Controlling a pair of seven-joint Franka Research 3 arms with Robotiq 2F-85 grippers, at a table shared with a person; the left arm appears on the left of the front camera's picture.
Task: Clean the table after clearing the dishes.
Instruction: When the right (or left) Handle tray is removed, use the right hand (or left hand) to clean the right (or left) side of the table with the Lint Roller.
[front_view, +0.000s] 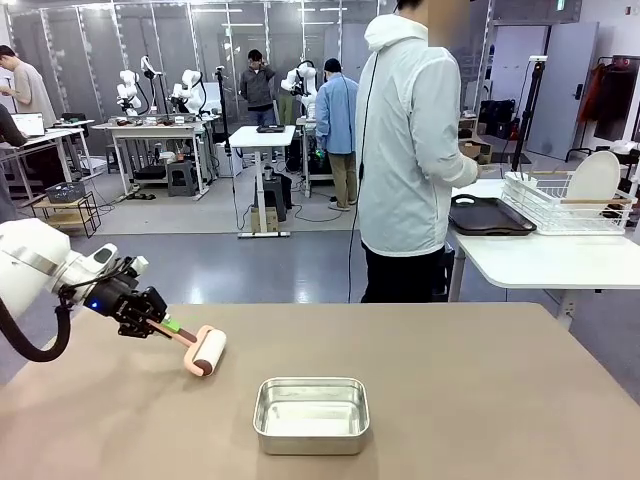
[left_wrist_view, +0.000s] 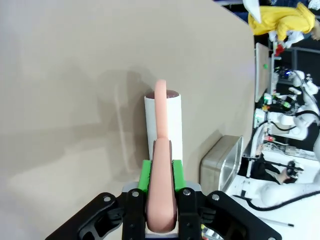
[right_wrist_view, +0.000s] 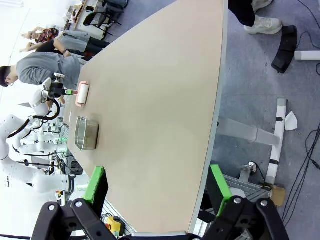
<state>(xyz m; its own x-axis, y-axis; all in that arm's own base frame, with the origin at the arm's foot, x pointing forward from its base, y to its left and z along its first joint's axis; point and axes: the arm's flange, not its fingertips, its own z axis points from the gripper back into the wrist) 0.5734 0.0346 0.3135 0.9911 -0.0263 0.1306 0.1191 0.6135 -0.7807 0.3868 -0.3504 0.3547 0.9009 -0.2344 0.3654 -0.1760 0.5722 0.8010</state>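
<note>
My left gripper (front_view: 158, 322) is shut on the pink handle of a lint roller (front_view: 208, 352), whose white head lies low on the taupe-brown table (front_view: 480, 400) at the left. In the left wrist view the handle sits between my left gripper's (left_wrist_view: 161, 176) green pads (left_wrist_view: 145, 175), and the roller (left_wrist_view: 163, 122) points away over the table (left_wrist_view: 65, 75). My right gripper (right_wrist_view: 157, 186) hangs open high above the table (right_wrist_view: 165, 90), with nothing between its fingers. A white plate (front_view: 594, 178) stands in a wire rack, and a dark tray (front_view: 487, 216) lies beside it on the white table.
A steel pan (front_view: 311, 413) sits near the front middle of the table, right of the roller; it also shows as the pan (left_wrist_view: 222, 162) and the pan (right_wrist_view: 86, 132). A person in a white jacket (front_view: 410, 150) stands at the far edge, turned toward the white table (front_view: 540, 262).
</note>
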